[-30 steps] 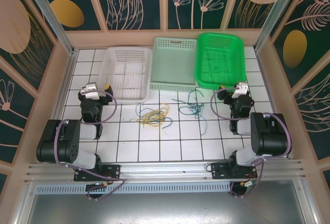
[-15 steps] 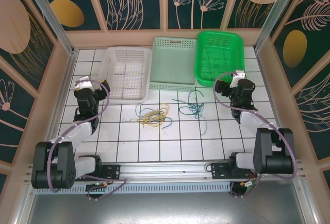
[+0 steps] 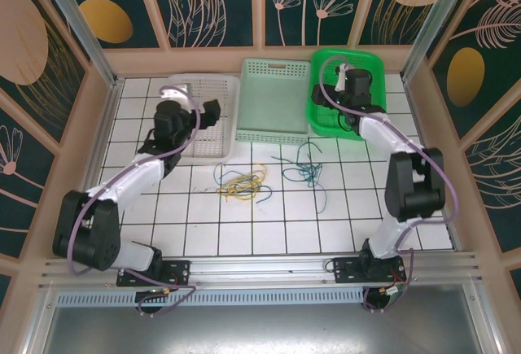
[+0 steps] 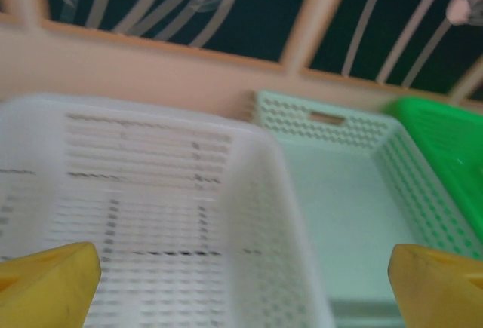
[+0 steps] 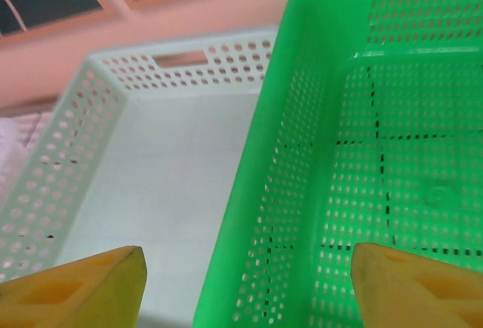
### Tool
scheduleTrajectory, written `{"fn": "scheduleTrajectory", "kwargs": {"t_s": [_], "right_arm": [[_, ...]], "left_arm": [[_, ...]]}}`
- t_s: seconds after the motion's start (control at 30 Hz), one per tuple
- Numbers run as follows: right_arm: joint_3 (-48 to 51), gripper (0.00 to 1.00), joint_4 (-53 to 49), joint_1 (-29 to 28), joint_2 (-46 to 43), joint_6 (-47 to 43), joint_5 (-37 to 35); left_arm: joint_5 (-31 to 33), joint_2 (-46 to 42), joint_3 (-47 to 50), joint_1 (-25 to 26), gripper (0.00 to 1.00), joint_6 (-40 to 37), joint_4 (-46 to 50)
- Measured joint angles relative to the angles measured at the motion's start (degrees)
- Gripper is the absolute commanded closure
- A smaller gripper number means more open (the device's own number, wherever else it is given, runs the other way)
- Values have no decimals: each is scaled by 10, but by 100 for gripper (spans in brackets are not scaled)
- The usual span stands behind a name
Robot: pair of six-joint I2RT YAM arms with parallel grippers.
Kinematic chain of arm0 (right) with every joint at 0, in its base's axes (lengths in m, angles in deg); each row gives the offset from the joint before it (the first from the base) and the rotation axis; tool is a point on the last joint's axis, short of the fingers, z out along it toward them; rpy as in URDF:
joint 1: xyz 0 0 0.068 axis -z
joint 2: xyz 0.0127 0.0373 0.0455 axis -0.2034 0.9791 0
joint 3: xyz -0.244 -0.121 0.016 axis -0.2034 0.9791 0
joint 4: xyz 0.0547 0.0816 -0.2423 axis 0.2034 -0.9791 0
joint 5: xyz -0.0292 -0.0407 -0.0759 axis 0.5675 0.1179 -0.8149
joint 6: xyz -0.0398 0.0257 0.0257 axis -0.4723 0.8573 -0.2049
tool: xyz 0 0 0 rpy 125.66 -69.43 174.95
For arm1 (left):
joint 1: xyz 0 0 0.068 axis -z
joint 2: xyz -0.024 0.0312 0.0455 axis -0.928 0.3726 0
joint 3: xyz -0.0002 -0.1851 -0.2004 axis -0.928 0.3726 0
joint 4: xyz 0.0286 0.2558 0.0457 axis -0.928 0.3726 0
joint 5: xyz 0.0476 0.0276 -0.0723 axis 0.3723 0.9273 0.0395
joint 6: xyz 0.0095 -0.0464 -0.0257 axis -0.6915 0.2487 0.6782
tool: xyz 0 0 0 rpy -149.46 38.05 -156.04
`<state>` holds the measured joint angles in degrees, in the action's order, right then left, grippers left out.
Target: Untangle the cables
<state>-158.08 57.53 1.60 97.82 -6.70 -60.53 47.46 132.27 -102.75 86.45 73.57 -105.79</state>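
Top external view: the cables (image 3: 244,183), thin yellow, blue and teal strands, lie in two loose tangles at the middle of the worktop (image 3: 244,232), just in front of the baskets. The left gripper (image 4: 243,281) hangs over the white basket (image 3: 189,130) and the right gripper (image 5: 247,284) over the green basket (image 3: 376,98), both with jaws apart and empty.

Both arms (image 3: 134,177) stretched fwd, (now over baskets (image 3: 381,85))
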Motion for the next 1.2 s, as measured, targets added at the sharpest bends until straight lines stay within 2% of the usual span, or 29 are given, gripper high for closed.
{"fn": "scheduleTrajectory", "kwargs": {"t_s": [0.2, 0.4, 0.5, 0.87, 0.97, 1.2], "right_arm": [[-67, 28, -68, -4, 106, 15, -11], [-70, 34, -76, -6, 114, 26, -11], [-48, 37, -69, -5, 96, 26, -19], [79, 38, -95, 14, 8, 9, -33], [100, 34, -99, 14, -23, 5, -34], [122, 28, -103, 11, -133, -10, -37]], "left_arm": [[-38, 95, -49, 42, 7, 2, 59], [-52, 159, -84, 56, 10, 4, 97], [-51, 177, -90, 58, 11, 7, 110], [-16, 193, -98, 58, 11, 24, 132], [-4, 193, -98, 58, 5, 29, 133], [23, 163, -85, 61, 2, 31, 130]]}}
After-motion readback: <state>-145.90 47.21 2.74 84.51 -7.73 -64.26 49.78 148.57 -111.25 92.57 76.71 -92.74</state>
